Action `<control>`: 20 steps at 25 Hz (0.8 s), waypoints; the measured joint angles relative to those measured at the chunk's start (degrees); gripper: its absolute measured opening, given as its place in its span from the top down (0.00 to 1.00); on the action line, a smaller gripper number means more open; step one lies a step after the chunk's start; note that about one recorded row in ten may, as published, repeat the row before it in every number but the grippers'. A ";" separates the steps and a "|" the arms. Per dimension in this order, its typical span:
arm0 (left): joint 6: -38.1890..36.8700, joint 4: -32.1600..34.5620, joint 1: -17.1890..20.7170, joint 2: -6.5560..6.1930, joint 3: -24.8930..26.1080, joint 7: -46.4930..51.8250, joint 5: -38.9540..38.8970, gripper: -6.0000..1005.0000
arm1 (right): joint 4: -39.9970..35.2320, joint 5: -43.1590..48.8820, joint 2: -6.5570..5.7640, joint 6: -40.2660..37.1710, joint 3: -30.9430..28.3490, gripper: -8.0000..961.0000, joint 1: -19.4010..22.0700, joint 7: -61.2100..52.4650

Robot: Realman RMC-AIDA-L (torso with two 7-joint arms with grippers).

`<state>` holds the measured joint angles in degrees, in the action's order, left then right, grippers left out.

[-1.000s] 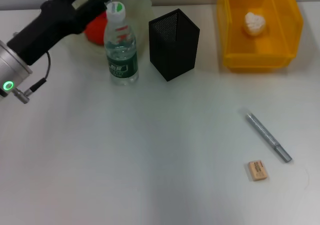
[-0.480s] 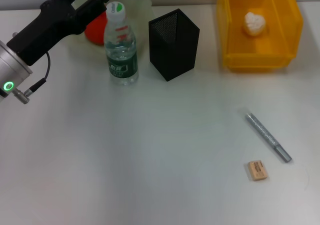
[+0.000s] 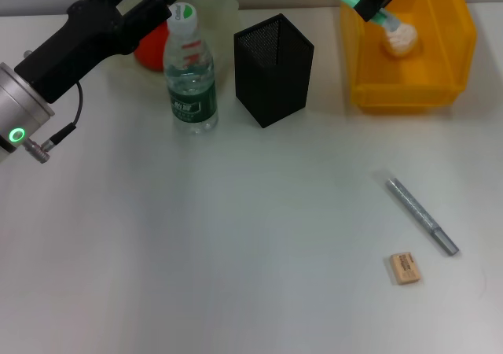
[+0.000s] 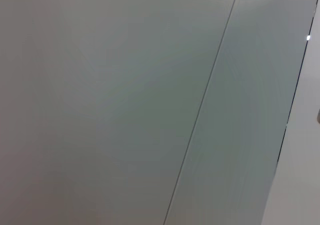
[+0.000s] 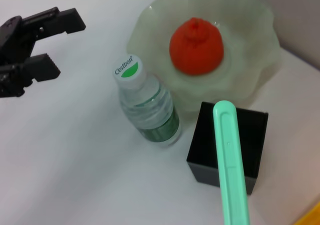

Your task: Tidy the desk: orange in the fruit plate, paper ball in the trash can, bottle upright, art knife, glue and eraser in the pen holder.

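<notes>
2 grippers show. The yellow trash can holds the paper ball; the fruit plate holds the orange. The left gripper hangs with jaws apart beside the upright bottle. The right gripper is clamped on the mint-green art knife, above the trash can. Light, stiff and smooth, the knife probably suits a mid-body grip. A grey stick and the small eraser lie on the desk.
</notes>
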<state>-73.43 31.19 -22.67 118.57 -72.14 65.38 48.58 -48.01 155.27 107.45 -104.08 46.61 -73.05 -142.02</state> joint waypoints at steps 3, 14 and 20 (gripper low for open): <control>-0.04 0.00 -0.07 0.00 -0.02 0.00 0.03 0.23 | -0.26 -0.22 -0.04 1.32 -0.15 0.81 0.35 -0.60; -0.29 0.01 -0.18 0.08 -1.20 0.00 0.02 0.23 | -17.32 4.40 3.85 14.93 12.47 0.81 8.06 6.42; -0.31 -0.02 -0.35 0.09 -1.41 0.00 0.02 0.23 | -25.39 12.01 6.32 19.24 21.52 0.81 9.63 12.40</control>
<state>-73.74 31.17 -23.03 118.65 -73.55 65.39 48.60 -73.40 167.27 113.77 -84.84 68.13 -63.42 -129.62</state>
